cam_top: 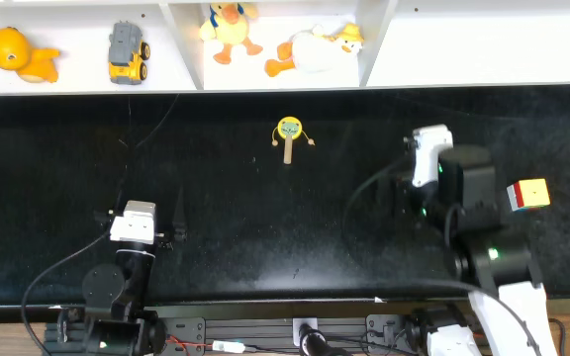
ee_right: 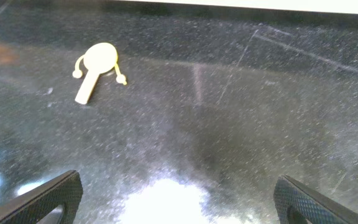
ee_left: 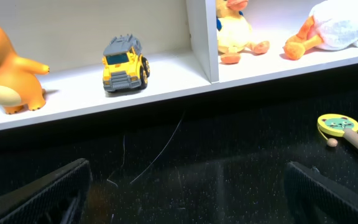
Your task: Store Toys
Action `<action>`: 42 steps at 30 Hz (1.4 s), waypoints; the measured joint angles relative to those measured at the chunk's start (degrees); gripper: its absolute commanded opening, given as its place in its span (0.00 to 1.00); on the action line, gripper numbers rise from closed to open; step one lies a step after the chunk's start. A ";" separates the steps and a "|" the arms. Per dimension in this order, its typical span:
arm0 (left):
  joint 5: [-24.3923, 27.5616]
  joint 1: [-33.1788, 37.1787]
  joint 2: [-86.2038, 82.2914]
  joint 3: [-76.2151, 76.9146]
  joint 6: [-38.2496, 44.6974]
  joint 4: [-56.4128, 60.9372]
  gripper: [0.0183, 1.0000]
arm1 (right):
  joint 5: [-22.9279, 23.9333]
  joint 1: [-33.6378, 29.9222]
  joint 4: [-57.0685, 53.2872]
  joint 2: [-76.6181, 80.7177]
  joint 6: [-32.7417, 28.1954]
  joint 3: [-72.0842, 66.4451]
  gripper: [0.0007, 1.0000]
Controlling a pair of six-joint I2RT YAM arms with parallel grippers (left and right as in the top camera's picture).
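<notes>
A small rattle drum toy [cam_top: 289, 133] with a yellow-green face and a wooden handle lies on the black table [cam_top: 265, 227], just in front of the white shelf [cam_top: 285, 81]. It also appears as the rattle drum [ee_left: 340, 129] and the rattle drum [ee_right: 97, 70]. A multicoloured cube [cam_top: 528, 194] sits at the table's right. My left gripper [ee_left: 188, 202] is open and empty, raised over the table's left side. My right gripper [ee_right: 179, 205] is also open and empty, right of the middle, with bare table between its fingers.
The shelf holds an orange dinosaur-like toy, a yellow truck [cam_top: 128, 52], a yellow plush duck [cam_top: 230, 30] and a white plush duck [cam_top: 315, 49]. Its right compartment [cam_top: 493, 40] has nothing in it. Cables trail near both arm bases.
</notes>
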 measured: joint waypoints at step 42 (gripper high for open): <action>0.00 0.00 0.00 0.00 0.00 0.00 1.00 | 30.75 36.13 15.96 36.26 18.99 12.57 1.00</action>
